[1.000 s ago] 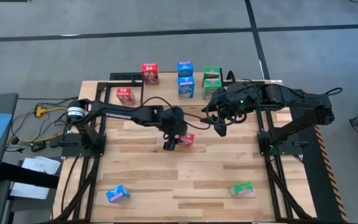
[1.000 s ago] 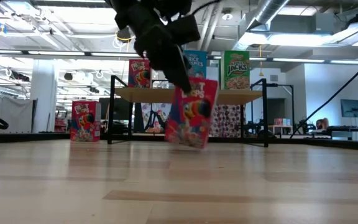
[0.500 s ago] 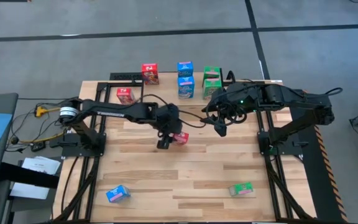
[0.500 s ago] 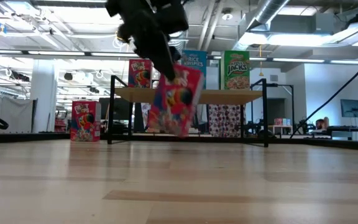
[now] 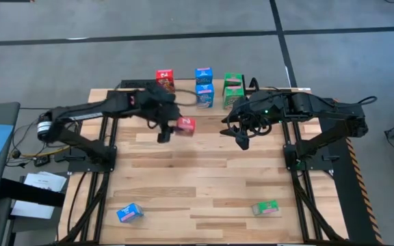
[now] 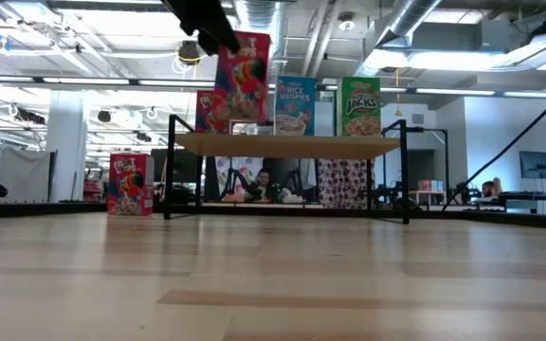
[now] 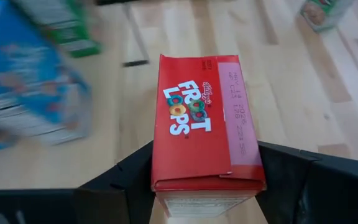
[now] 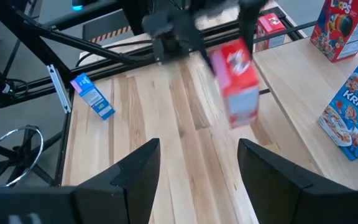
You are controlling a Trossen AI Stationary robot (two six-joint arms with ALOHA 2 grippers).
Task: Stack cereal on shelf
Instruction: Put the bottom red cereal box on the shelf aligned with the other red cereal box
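My left gripper (image 5: 175,127) is shut on a red Froot Loops box (image 5: 185,125), held high in the low view (image 6: 243,66), above and in front of the shelf board (image 6: 292,145). On the board a red box (image 6: 211,114), a blue Rice Krispies box (image 6: 295,104) and a green Apple Jacks box (image 6: 360,106) stand upright on their bases. Another red box (image 6: 131,183) stands on the table left of the shelf. My right gripper (image 5: 241,141) hangs open and empty right of the held box, near the shelf's right end. My left gripper pinches the red box between its two fingers, one finger on each broad face, near one narrow side (image 7: 166,177). The fingers come slanting down from the table's left (image 6: 218,33). The box is upright and lifted clear of table and shelf.
A blue box (image 5: 129,213) lies flat near the table's front left, a green box (image 5: 266,207) near its front right. Cables run behind the shelf. The table's middle (image 5: 204,171) is bare wood. People and racks show in the room beyond.
My left gripper has gone up and toward the table's far left, toward the shelf, carrying the red box. The box was tilted low over the table's middle; it now stands upright above shelf height.
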